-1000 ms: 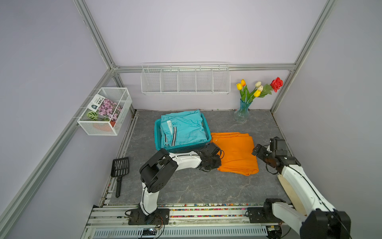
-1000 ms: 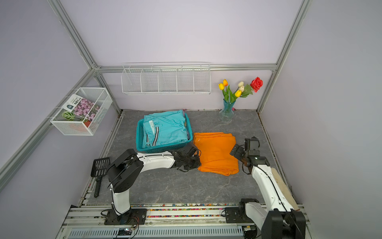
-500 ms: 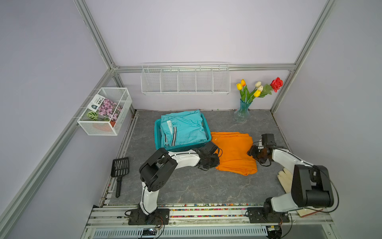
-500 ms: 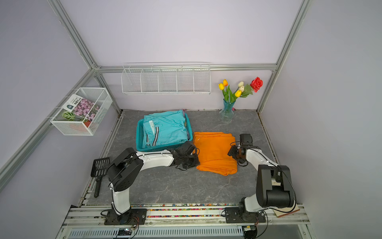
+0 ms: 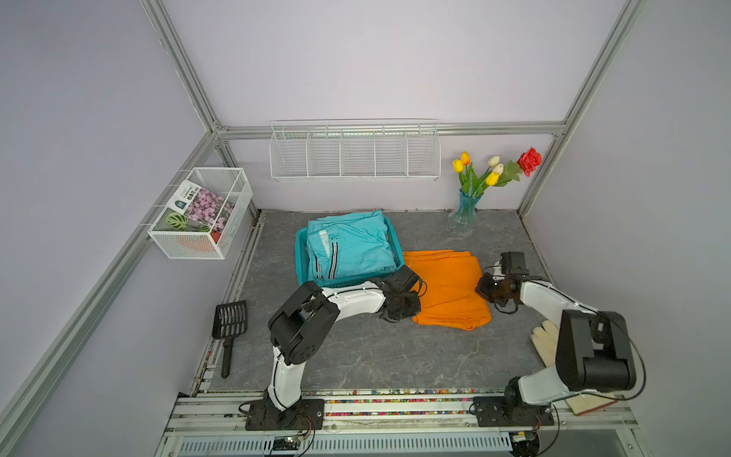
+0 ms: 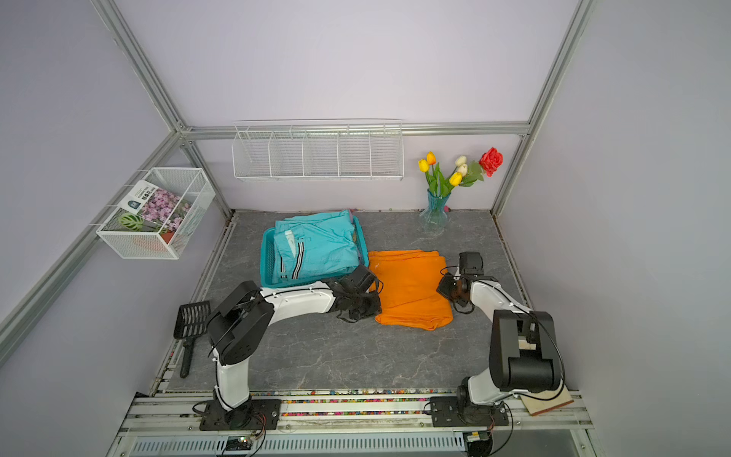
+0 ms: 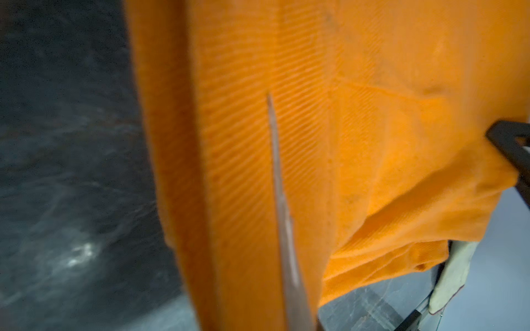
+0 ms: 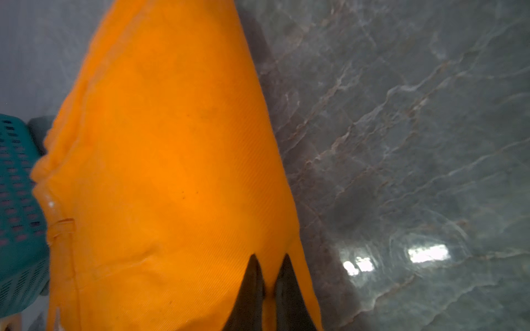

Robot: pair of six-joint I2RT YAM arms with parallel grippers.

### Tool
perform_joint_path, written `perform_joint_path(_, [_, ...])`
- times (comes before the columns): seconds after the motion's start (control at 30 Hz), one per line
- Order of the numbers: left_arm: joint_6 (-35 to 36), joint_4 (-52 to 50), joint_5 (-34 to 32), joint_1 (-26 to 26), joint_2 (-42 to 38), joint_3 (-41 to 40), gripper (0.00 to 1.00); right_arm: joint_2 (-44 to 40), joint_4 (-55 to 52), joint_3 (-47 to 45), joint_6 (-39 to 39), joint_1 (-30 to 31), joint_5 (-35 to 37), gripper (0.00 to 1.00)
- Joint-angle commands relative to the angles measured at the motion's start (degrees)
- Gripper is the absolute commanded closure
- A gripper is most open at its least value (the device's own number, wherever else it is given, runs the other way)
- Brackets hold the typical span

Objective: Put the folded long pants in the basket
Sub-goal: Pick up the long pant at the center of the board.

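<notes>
My left end effector (image 5: pixel 409 294) and right end effector (image 8: pixel 269 259) are both clamped shut on opposite side edges of the folded bright orange cloth pants (image 5: pixel 447 289). They lie on the grey marbled table (image 5: pixel 375 356), just right of the turquoise perforated plastic basket (image 5: pixel 302 261) holding teal striped pants (image 5: pixel 352 245).

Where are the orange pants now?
In both top views the orange pants lie on the grey tabletop, right of the turquoise basket, with the left end effector shut on one edge and the right end effector on the opposite edge.
</notes>
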Motion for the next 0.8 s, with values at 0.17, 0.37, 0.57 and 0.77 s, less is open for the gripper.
perform_joint_path(0.17, [5.7,-19.5,-7.7,0.7,-5.6,19.8,1.0,-11.0,-5.2,8.0,-1.9,1.9,-4.3,1.0])
perform_joint_path(0.37, [8.5,-29.4,-11.6,1.2,-10.9,30.0,1.0,-14.6,-13.6,18.5,-2.6,8.9,0.3,1.0])
perform_joint_path(0.57, [10.9,-30.8,-19.5,2.6,-22.7,32.5,1.0,-14.0,-18.9,30.8,-2.4,18.5,5.3,1.0])
perform_joint_path(0.77, [13.9,-38.0,-14.6,12.0,-26.8,40.6,1.0,-9.6,-23.8,46.1,-3.2,29.2,12.7,1.0])
